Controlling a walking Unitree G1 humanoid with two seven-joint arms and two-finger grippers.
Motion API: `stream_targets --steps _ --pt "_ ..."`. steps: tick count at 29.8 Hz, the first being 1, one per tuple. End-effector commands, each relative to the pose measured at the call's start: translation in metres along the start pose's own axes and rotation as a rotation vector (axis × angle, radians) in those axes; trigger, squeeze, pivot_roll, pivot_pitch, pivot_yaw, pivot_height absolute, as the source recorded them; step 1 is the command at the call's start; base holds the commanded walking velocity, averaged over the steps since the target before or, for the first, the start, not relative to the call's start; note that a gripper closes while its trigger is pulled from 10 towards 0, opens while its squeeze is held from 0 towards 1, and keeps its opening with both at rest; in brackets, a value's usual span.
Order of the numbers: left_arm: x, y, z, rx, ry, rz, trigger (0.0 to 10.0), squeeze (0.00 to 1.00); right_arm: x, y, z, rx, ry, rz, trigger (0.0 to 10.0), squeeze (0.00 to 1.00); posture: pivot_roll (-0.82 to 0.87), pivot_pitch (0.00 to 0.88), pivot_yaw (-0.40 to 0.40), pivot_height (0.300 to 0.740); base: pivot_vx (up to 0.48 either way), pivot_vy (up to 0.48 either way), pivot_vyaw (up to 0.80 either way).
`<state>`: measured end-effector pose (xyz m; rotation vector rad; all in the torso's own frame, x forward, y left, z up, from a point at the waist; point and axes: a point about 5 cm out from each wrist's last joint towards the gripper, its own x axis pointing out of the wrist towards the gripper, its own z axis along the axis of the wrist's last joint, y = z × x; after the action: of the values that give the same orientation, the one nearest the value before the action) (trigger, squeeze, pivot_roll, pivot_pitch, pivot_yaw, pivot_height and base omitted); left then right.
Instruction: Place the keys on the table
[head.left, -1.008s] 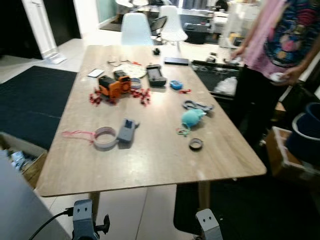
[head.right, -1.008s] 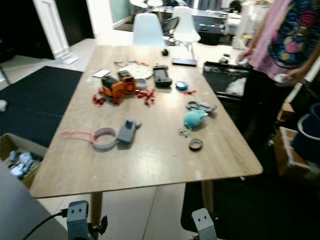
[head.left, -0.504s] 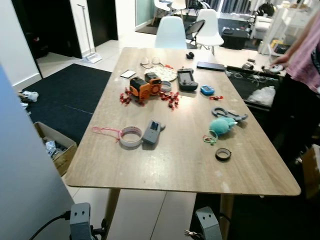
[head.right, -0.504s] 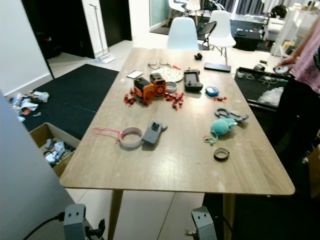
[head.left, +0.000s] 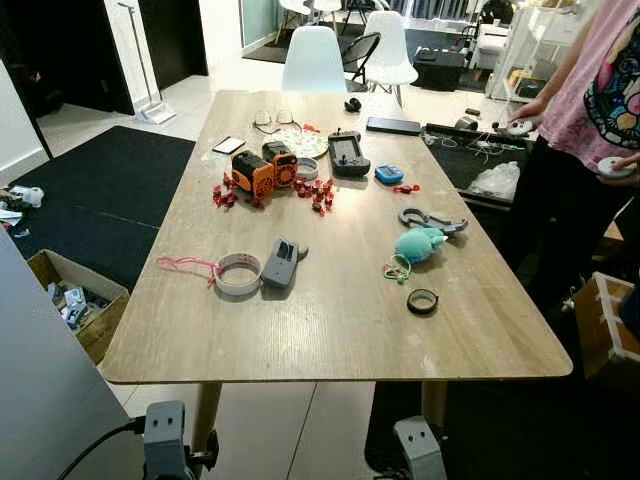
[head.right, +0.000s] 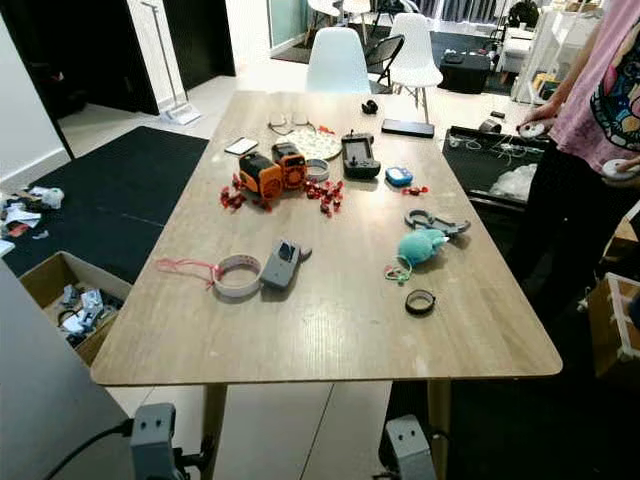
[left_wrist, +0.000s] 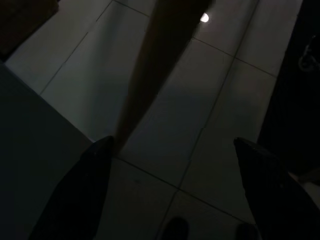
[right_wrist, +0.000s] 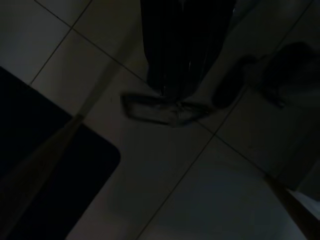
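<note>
Below the table (head.left: 330, 340) edge, at 6 o'clock: right gripper (right_wrist: 172, 97), fingers pinched together on the keys (right_wrist: 162, 111), which dangled crosswise under the tips above floor tiles; tabletop lay up toward 12 o'clock, right arm nearer. Left gripper (left_wrist: 175, 185) spread wide, idle

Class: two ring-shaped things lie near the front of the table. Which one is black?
The small black ring, lying by the teal plush toy. The other, the tape roll beside the grey device, is larger and whitish-pink.
</note>
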<state>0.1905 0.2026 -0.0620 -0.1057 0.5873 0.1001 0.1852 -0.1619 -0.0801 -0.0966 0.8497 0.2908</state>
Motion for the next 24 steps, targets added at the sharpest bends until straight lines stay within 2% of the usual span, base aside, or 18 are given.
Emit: stream_targets --steps 1,8,24 --pt "-0.0007 -0.0039 -0.0016 0.007 0.0 -0.018 10.0 0.0 -0.0025 -0.0052 -0.0052 0.013 0.018 -0.02 10.0 0.0 0.06 0.045 -0.043 0.74 0.0 -0.446 0.0" --pt "-0.0004 -0.0042 -0.0017 0.005 0.003 -0.016 10.0 0.0 -0.0024 -0.0053 -0.0051 0.014 0.017 -0.022 10.0 0.0 0.05 0.045 -0.041 0.74 0.0 -0.448 0.0" --pt "0.0022 -0.0019 -0.0004 -0.004 0.025 0.016 10.0 0.0 -0.0028 -0.0057 -0.0066 0.017 0.024 -0.029 10.0 0.0 0.06 0.044 -0.034 0.74 0.0 0.0 0.0"
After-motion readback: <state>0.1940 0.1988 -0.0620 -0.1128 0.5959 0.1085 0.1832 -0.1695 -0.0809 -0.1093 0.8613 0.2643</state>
